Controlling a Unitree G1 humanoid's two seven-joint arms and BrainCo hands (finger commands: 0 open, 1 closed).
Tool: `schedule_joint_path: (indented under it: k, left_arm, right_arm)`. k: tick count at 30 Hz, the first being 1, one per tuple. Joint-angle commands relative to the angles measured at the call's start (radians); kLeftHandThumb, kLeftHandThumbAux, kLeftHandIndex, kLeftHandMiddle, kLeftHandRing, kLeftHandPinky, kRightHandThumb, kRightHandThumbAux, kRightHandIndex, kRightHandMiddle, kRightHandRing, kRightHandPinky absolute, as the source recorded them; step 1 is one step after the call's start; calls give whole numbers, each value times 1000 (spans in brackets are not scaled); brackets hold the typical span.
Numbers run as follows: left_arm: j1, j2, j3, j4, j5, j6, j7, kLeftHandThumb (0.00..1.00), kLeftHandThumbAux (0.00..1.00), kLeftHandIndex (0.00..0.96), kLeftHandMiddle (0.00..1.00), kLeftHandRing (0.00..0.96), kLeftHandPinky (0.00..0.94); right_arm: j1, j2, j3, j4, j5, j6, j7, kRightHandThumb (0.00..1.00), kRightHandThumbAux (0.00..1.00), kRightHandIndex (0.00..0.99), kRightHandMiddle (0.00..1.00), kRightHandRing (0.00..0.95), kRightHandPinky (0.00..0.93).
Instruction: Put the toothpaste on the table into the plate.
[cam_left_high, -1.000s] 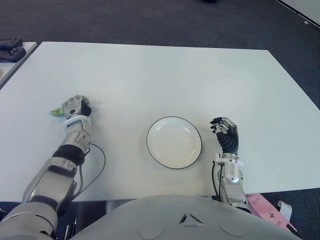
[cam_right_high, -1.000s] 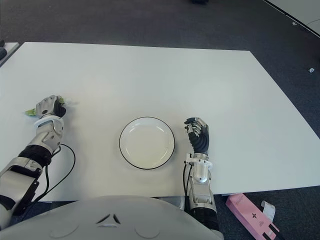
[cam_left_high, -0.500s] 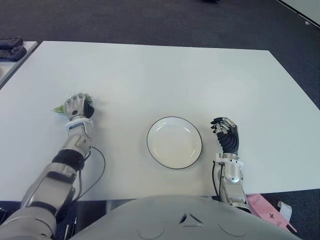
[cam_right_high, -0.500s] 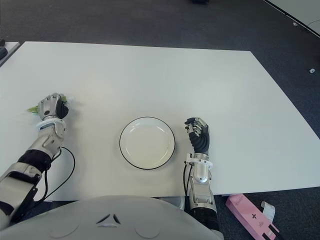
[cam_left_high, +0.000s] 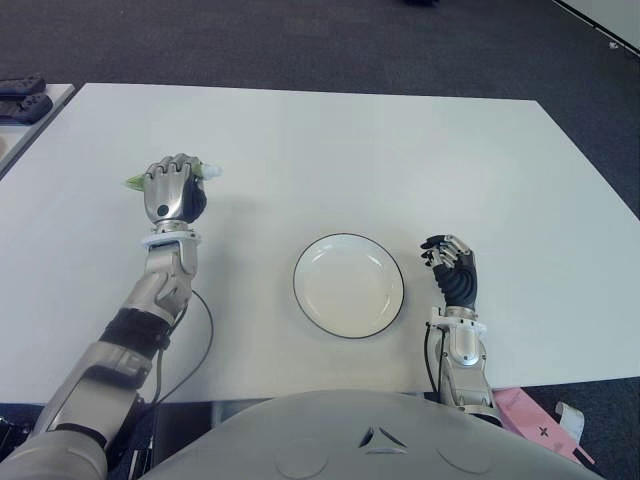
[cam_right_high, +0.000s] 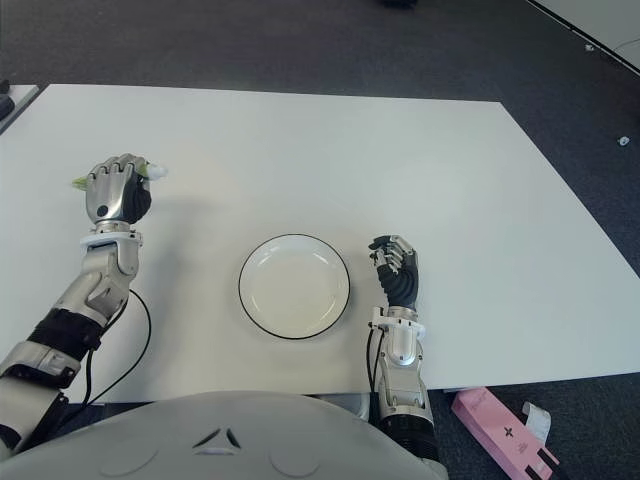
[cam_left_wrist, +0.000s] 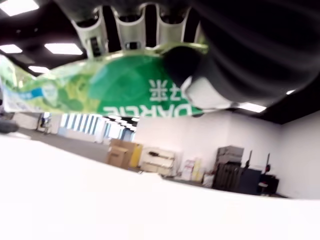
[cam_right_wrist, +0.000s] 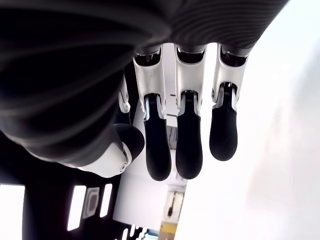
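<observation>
Toothpaste (cam_left_high: 205, 171) is clenched in the left hand (cam_left_high: 173, 190), up off the bench (cam_left_high: 330, 140) near its left edge (carry step). Next: swing right over the plate (cam_left_high: 349, 285) and let go. Right hand (cam_left_high: 455, 270) idles beside the plate, empty, fingers loosely curled.

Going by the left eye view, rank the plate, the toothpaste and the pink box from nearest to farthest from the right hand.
From the right hand:
1. Plate, just to its left on the table.
2. Pink box, below the table's near edge, to its right.
3. Toothpaste, held in the left hand, far left.

The left hand (cam_left_high: 174, 191) has lifted the toothpaste (cam_left_high: 207, 171) off the table (cam_left_high: 330, 150) and carried it forward.
</observation>
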Motion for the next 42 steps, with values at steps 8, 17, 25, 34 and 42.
schedule_joint_path:
  k: [8, 17, 25, 34, 42]
  left_arm:
    - [65, -14, -2, -230, 74, -76, -3, 851, 666, 413, 550, 925, 908]
    - [102, -67, -78, -331, 145, -192, 37, 850, 669, 403, 551, 906, 895]
    - [89, -70, -128, -325, 134, -332, -6, 850, 669, 398, 549, 893, 888]
    - [39, -74, -244, -190, 215, -539, 52, 849, 669, 397, 550, 880, 881]
    - [-9, -72, -322, -88, 321, -613, 113, 849, 669, 400, 554, 882, 893]
  right_arm:
    - [-11, 6, 8, 12, -4, 8, -9, 711, 730, 431, 508, 540, 558]
    - [-17, -1, 10, 37, -6, -8, -9, 707, 730, 431, 509, 537, 543]
    - [-17, 3, 15, 38, 1, -16, -7, 705, 730, 431, 505, 528, 540]
    - [-2, 10, 22, 4, 7, 19, 0, 705, 727, 430, 497, 508, 510]
    - [1, 10, 22, 6, 8, 27, 3, 706, 728, 430, 498, 505, 510]
